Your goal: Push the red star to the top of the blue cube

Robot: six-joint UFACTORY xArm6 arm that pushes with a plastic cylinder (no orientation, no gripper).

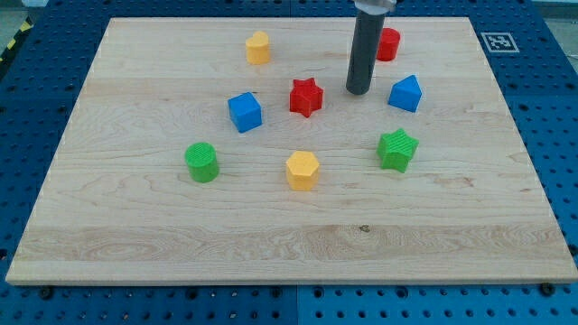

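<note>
Red star (306,97) sits a little far of the board's middle, with the blue cube (245,112) just to its left and slightly nearer, a narrow strip of bare wood between them. From where I stand there is only the one camera view, looking down across the wooden board (135,235) on its blue pegboard bench (36,108).

The rod comes straight down from the far edge, and my tip (358,92) rests on the wood just to the right of the star, apart from it, not touching. It carries nothing and has nothing to open or close; it is simply a bare pusher, free at this moment. Standing on the star's right makes sense to me: a push from there would send the star leftward, toward the space on the cube's far side.

That space looks open. The yellow block (258,48) lies farther off, toward the far edge, so I judge it out of the way. A straight leftward shove, though, might run the star into the cube's corner, so the push probably needs a far-leaning angle.

Elsewhere, a red cylinder (388,43) shows partly behind the rod, a second blue block (405,94) lies right of the tip, and a green star (397,149), a yellow hexagon block (302,170) and a green cylinder (202,162) sit nearer.
</note>
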